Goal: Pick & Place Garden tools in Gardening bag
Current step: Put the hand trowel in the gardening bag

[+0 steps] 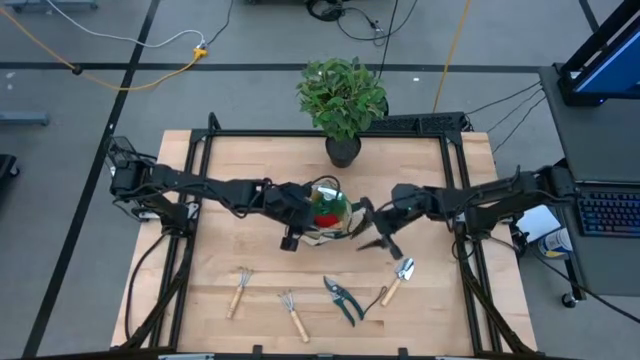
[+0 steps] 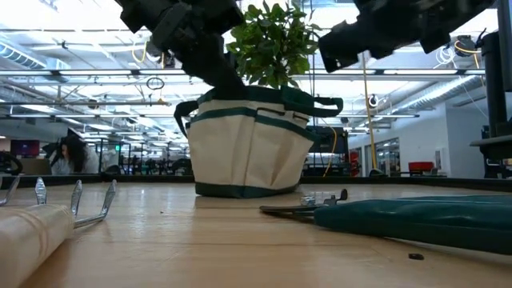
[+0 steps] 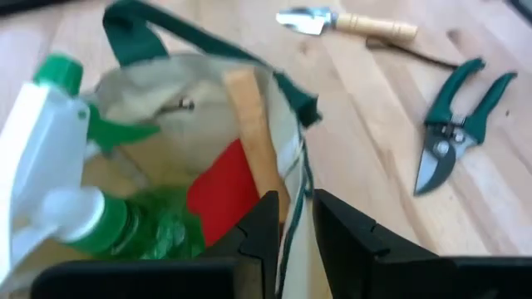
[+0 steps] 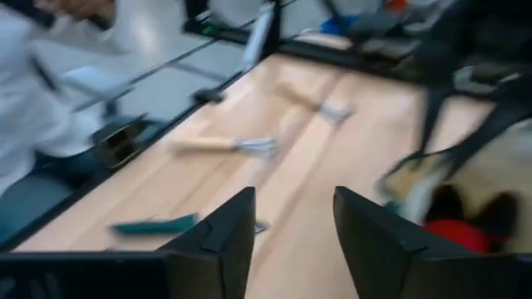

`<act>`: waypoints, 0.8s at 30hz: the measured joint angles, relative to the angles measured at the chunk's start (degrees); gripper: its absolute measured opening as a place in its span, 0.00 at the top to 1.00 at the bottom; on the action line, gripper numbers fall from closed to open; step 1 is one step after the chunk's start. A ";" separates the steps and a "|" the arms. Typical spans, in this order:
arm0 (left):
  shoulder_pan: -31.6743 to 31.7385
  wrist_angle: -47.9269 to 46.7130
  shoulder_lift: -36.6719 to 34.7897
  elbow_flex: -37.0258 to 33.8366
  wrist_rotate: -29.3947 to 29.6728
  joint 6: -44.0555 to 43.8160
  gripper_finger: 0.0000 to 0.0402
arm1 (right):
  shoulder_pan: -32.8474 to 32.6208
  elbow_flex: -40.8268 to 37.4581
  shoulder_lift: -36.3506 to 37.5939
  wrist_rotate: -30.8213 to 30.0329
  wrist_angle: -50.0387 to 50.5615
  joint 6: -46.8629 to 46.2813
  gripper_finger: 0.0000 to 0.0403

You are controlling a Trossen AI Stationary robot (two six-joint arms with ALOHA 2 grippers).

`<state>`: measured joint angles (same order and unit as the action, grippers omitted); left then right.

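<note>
We note the left gripper [image 3: 291,237] with fingers slightly parted astride the gardening bag [image 1: 328,213] rim, mid-table; the right gripper [image 4: 293,241] is open and empty beside it. Spray bottle [image 3: 79,199] and red glove [image 3: 223,193] are inside. Pruners [image 1: 342,298], trowel [image 1: 396,280], rake [image 1: 293,313] and fork [image 1: 240,288] remain along the table's front edge.

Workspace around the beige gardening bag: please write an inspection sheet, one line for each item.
Surface: light wooden table, black frame.
Job's things: beige canvas bag with green trim holds green spray bottle, something red and a wooden handle; fork, rake, green-handled pruners and trowel lie outside.
Clutter: potted leafy plant.
Grippers: left gripper slightly open over bag rim; right gripper open, empty, beside bag.
Cables: yellow cable on floor.
Surroundings: keyboard; a person in the right wrist view.
</note>
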<state>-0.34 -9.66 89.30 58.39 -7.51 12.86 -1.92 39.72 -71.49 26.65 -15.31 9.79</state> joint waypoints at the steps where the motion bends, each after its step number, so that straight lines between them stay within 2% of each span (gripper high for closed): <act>1: -0.17 0.41 -0.07 0.00 0.00 -0.19 0.80 | -0.68 0.00 -0.01 0.61 1.22 -0.28 0.59; 7: -0.33 0.24 -3.08 -0.07 0.04 -2.35 0.80 | -6.32 0.02 -1.49 0.90 8.95 -1.86 0.55; 14: -0.46 1.39 -8.93 -0.07 0.04 -2.92 0.80 | -13.92 0.04 -7.33 6.01 8.77 -2.19 0.56; 18: -0.46 1.48 -11.71 -0.07 0.04 -3.35 0.80 | -17.19 0.03 -10.29 5.32 9.89 -3.65 0.58; 24: -0.69 1.37 -12.55 -0.04 0.04 -8.77 0.80 | -20.74 -2.61 -12.14 4.74 11.09 -7.48 0.59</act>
<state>-1.03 -8.29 76.75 58.35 -7.46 4.08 -22.66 37.11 -83.63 31.39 -4.21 2.32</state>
